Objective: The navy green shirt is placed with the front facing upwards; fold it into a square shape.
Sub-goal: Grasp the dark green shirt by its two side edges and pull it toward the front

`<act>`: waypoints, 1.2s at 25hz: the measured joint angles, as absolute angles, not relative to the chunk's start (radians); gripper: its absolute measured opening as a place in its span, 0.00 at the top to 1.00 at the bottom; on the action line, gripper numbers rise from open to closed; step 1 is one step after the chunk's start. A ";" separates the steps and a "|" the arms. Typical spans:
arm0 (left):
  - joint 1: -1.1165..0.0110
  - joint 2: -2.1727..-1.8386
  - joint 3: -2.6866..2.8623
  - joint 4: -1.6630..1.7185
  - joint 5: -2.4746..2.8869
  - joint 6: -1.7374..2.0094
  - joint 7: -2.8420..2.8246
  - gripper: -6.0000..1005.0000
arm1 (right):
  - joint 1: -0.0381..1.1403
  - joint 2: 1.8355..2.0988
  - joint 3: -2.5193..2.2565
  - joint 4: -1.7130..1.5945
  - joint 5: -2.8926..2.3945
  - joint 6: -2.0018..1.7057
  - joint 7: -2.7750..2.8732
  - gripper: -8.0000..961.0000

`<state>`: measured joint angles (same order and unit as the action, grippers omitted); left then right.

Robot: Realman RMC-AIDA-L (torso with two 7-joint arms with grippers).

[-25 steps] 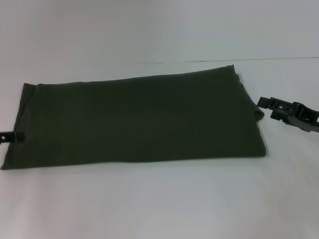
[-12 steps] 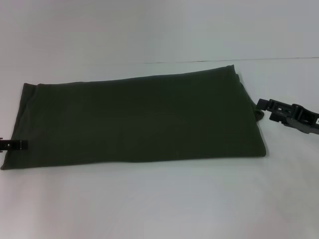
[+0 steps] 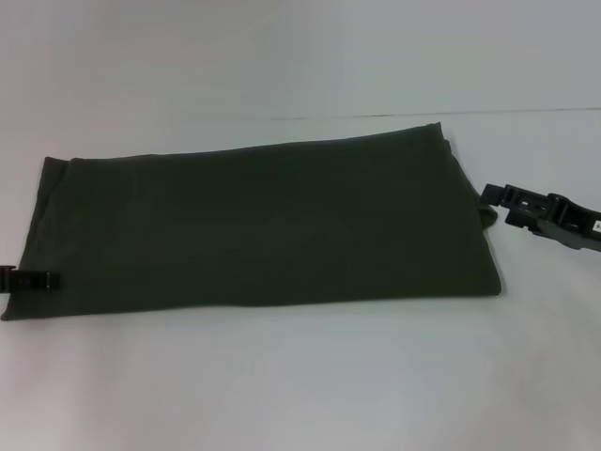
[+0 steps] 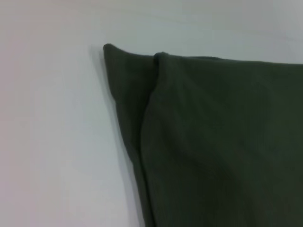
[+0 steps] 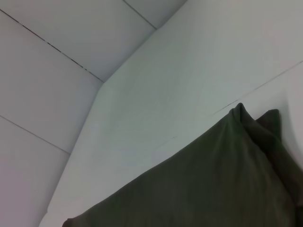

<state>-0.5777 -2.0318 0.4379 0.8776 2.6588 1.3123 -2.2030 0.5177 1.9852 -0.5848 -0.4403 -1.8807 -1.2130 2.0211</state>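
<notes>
The navy green shirt (image 3: 263,225) lies on the white table (image 3: 300,385) folded into a long flat band running left to right. Only plain green fabric shows; the lettering and collar are hidden. My left gripper (image 3: 42,279) is low at the band's left end, near its front corner, with its tip over the fabric edge. My right gripper (image 3: 490,194) is at the band's right end, hovering by the edge about midway. The left wrist view shows a folded corner of the shirt (image 4: 222,142) with layered edges. The right wrist view shows another corner (image 5: 199,189).
The white table stretches in front of the shirt and behind it to a seam line (image 3: 526,113). Pale wall panels (image 5: 71,56) show in the right wrist view. No other objects are in view.
My left gripper has moved down at the shirt's left end. My right gripper has barely moved. The shirt lies as before.
</notes>
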 joint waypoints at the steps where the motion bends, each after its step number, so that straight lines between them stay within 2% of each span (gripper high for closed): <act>1: -0.579 -2.031 0.438 0.878 2.660 1.306 -2.216 0.15 | 0.518 1.985 -0.586 -0.440 -1.881 -1.213 2.021 0.06; 25: -0.590 -2.035 0.498 0.873 2.701 1.319 -2.245 0.15 | 0.520 1.988 -0.597 -0.439 -1.884 -1.212 2.023 0.06; 30: -0.608 -2.028 0.498 0.835 2.702 1.333 -2.246 0.16 | 0.520 1.990 -0.598 -0.439 -1.887 -1.211 2.022 0.06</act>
